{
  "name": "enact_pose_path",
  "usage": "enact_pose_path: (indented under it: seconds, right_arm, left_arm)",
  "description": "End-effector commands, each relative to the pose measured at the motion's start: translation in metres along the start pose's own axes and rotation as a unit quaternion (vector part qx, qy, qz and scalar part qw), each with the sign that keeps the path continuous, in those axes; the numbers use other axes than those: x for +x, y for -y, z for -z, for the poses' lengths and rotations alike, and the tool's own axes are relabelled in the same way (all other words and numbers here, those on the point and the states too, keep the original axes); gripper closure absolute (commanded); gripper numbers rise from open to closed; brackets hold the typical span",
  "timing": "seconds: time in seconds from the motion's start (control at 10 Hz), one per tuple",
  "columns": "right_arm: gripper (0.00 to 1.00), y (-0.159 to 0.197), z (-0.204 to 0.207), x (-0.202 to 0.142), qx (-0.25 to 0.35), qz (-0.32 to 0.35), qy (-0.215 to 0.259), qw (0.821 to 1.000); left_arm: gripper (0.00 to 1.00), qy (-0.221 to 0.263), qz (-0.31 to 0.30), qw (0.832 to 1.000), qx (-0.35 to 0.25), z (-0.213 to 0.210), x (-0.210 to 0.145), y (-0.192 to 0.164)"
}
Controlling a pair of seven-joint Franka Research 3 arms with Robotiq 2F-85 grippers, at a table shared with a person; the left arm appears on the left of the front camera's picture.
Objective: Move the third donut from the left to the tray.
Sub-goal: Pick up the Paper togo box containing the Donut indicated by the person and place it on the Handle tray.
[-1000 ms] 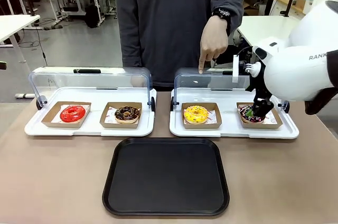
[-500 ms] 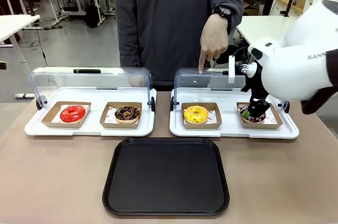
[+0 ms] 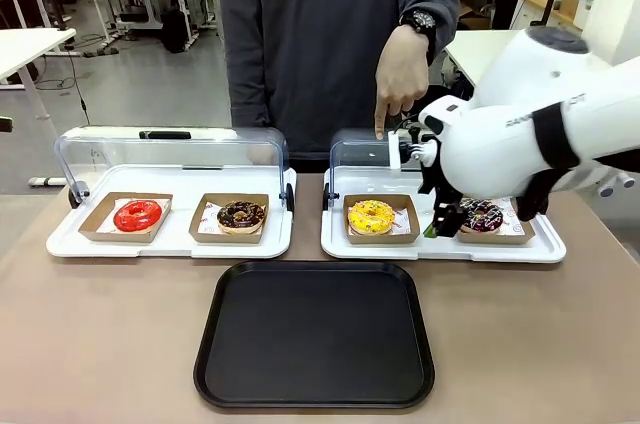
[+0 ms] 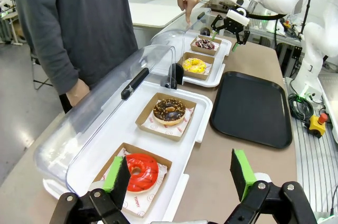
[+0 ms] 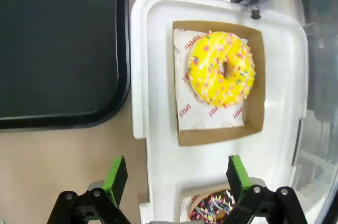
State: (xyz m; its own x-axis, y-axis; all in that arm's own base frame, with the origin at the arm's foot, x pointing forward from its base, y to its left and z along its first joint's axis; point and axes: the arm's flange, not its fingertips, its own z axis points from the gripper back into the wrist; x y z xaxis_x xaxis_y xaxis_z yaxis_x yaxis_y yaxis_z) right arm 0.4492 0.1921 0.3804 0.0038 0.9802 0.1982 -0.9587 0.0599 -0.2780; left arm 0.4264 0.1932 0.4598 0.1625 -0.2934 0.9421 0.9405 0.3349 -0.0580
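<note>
- Right wrist view has the right gripper (image 5: 175, 176) with its fingers spread wide and empty, poised above a white tray (image 5: 158, 49).
- The third donut (image 5: 222, 68), yellow-glazed, sits ahead of those fingers in its cardboard holder (image 5: 256, 123). A sprinkled chocolate donut (image 5: 211, 208) lies right under them.
- The holder's upright edges probably give the fingers something to pinch without touching the glaze.
- The black tray (image 5: 58, 44) lies off to one side of the fingers, bare.
- A person's hand (image 3: 403, 79) points down over the raised domed lid (image 3: 400, 149), apparently marking the target.
- The left gripper (image 4: 179, 174) hangs released near a red donut (image 4: 138, 171).
- The brown desk (image 3: 100, 344) is smooth, with an office behind it.
</note>
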Motion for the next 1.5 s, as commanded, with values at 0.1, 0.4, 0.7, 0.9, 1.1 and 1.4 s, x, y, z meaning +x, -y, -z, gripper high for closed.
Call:
enact_pose_path:
  seconds: [0.1,0.4,0.7,0.9,1.1,1.4]
  right_arm:
    - [0.0,0.019,0.021,0.018,0.021,-0.017,-0.02,0.999]
    - [0.0,0.022,0.043,0.021,0.02,-0.028,-0.032,0.999]
    - [0.0,0.026,0.056,0.017,0.008,-0.028,-0.037,0.999]
    - [0.0,0.028,0.066,0.015,-0.003,-0.03,-0.045,0.999]
    - [0.0,0.031,0.073,0.013,-0.013,-0.036,-0.042,0.998]
    - [0.0,0.033,0.083,0.01,-0.029,-0.033,-0.04,0.998]
  left_arm:
    - [0.0,0.003,0.002,1.0,-0.001,0.0,0.002,0.001]
    - [0.0,0.003,0.002,1.0,-0.001,0.0,0.002,0.001]
    - [0.0,0.003,0.002,1.0,-0.001,0.0,0.002,0.001]
    - [0.0,0.003,0.002,1.0,-0.001,0.0,0.002,0.001]
    - [0.0,0.003,0.002,1.0,-0.001,0.0,0.002,0.001]
    - [0.0,0.003,0.002,1.0,-0.001,0.0,0.002,0.001]
